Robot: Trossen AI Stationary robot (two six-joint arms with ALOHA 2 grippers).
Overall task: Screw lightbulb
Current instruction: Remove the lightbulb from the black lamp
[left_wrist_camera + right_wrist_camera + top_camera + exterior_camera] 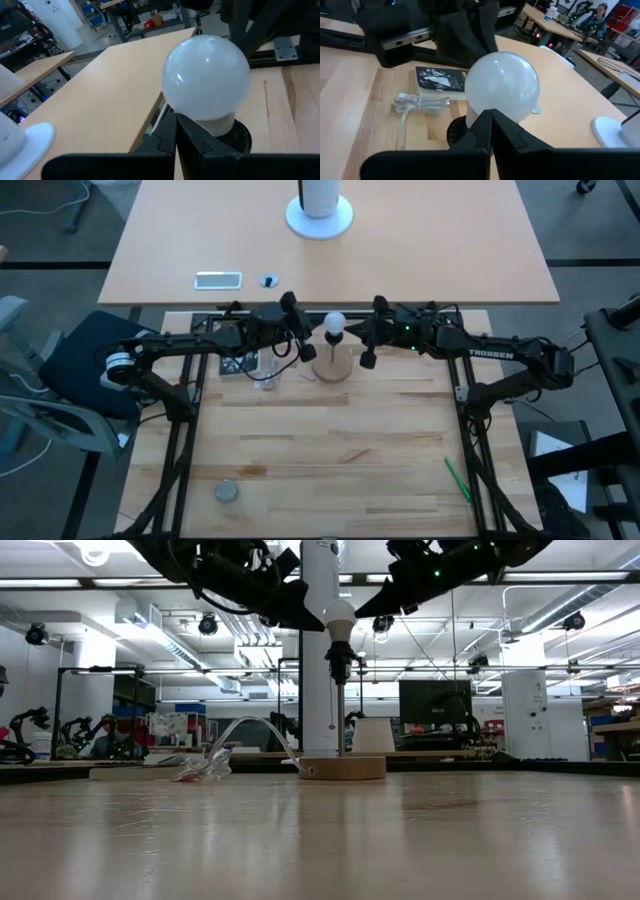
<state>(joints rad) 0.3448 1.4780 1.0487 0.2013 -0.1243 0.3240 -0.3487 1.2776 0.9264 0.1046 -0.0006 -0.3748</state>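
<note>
The white frosted lightbulb (334,321) stands upright with its narrow base in the black socket (339,660), on a thin stem above the round wooden disc (333,366). My left gripper (316,332) is shut, at the height of the bulb's neck on the bulb's left side. In the left wrist view its tips (176,131) show in front of the bulb's neck (220,125). My right gripper (353,331) is shut on the bulb's right side. In the right wrist view its tips (491,126) show in front of the globe (502,85). My left gripper's shut tips come level from the table's left and end right beside the bulb's neck (336,637); I cannot tell whether they touch it. My right gripper's shut tips come level from the right and end beside the globe (346,614); I cannot tell whether they touch it.
A bundled clear cord and a thick book or box with a black printed cover (238,366) lie left of the disc. A grey round piece (227,492) lies near the front left and a green stick (457,478) at the front right. A second table (400,240) stands behind.
</note>
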